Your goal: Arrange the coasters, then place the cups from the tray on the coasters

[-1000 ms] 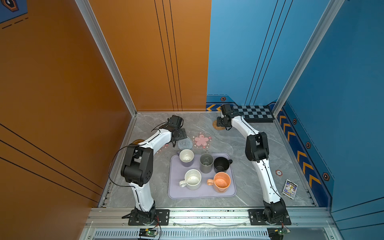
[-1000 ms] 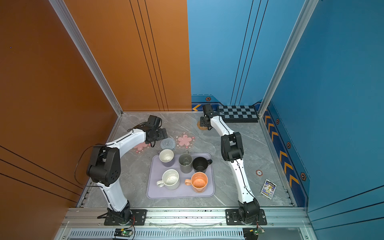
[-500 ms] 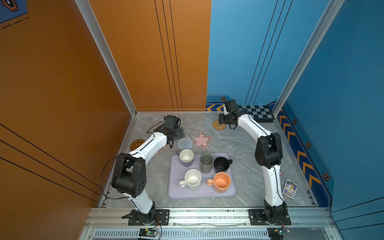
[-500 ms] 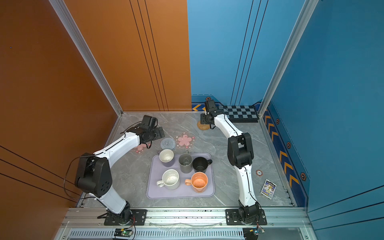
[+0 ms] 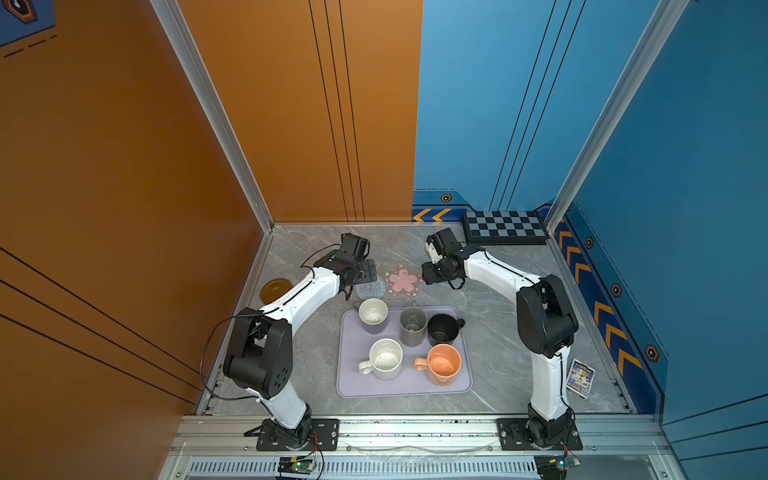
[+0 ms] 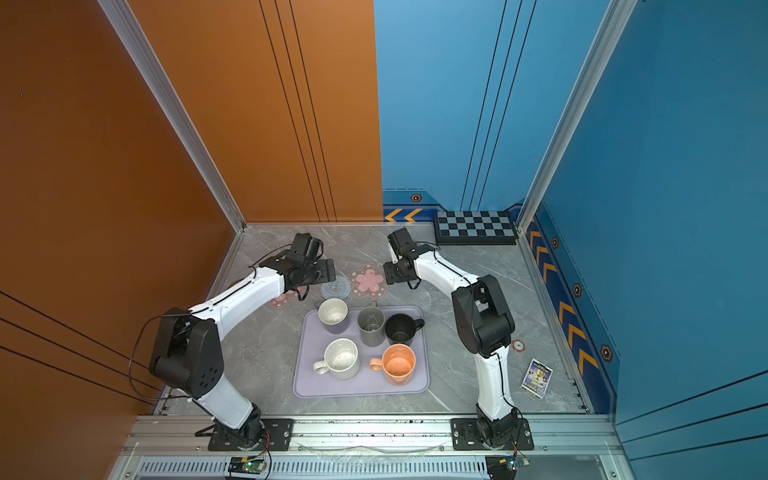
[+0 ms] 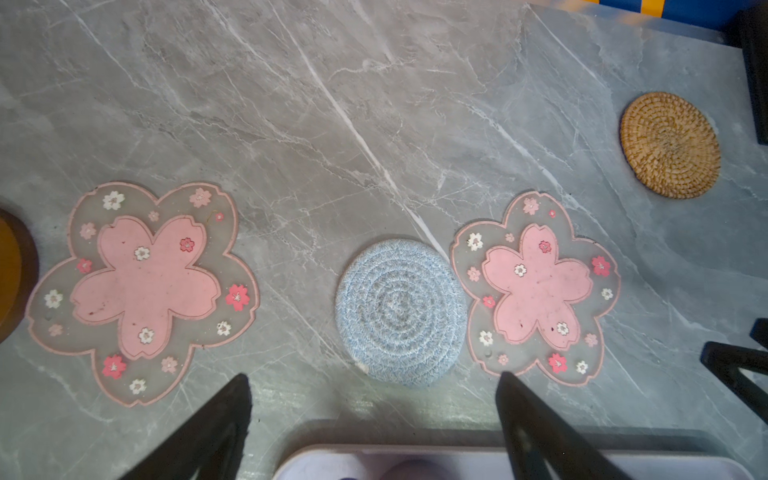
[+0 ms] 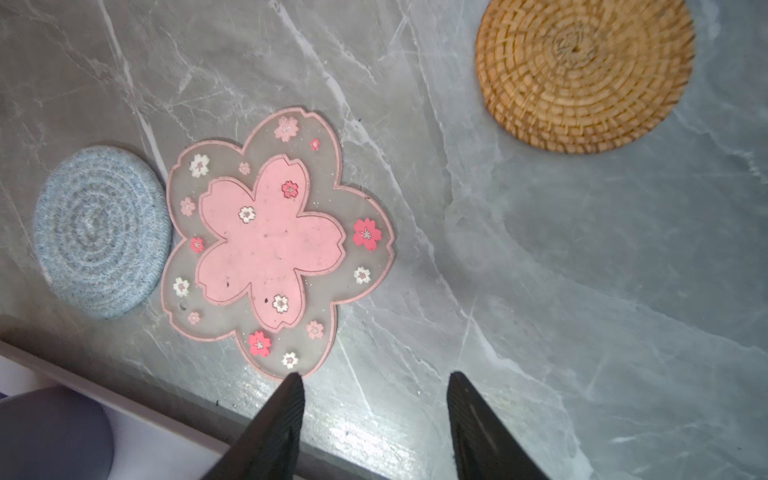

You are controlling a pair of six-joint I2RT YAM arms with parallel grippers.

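Grey marble table [image 5: 494, 345] holds the coasters [image 7: 399, 311] in a rough row beyond the tray [image 5: 405, 384], arranging seemingly near done; all five cups [image 5: 413, 326] sit on the tray, left gripper [image 7: 374, 376] and right gripper [image 8: 375, 376] open, empty.

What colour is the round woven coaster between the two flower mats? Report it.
Pale grey-blue; the round woven coaster shows best in the left wrist view.

Orange wall [image 5: 124, 124], blue wall [image 5: 685, 124], marble floor [image 5: 498, 374]
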